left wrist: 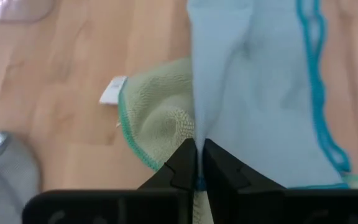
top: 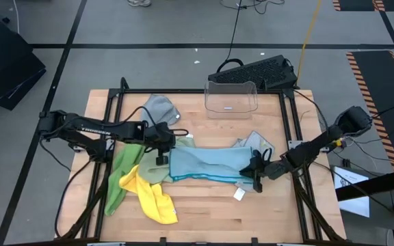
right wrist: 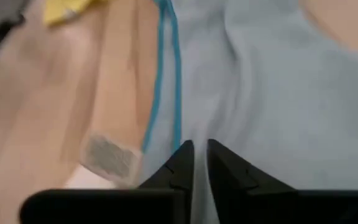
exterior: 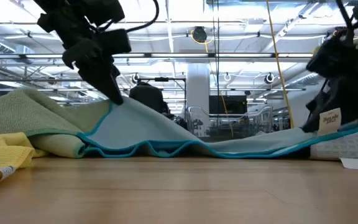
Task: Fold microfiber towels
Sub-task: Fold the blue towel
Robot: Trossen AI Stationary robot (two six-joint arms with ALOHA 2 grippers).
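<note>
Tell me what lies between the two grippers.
The soft light blue microfiber towel spans from the left gripper to the right gripper, each pinching an end; the high view shows it best.

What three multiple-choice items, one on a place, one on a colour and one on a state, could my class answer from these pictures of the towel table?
1. Where is the clear bin?
A. at the table's far edge
B. on the yellow towel
C. in the left gripper

2. What colour is the towel stretched between the two grippers?
A. yellow
B. light blue
C. grey

3. How do the left gripper's jaws stand?
A. wide open above the table
B. shut on the bin
C. shut on the towel

Answers: 1 A, the bin stands at the table's far edge. 2 B, the light blue towel spans from the left gripper to the right gripper. 3 C, the left wrist view shows cloth pinched between them.
</note>
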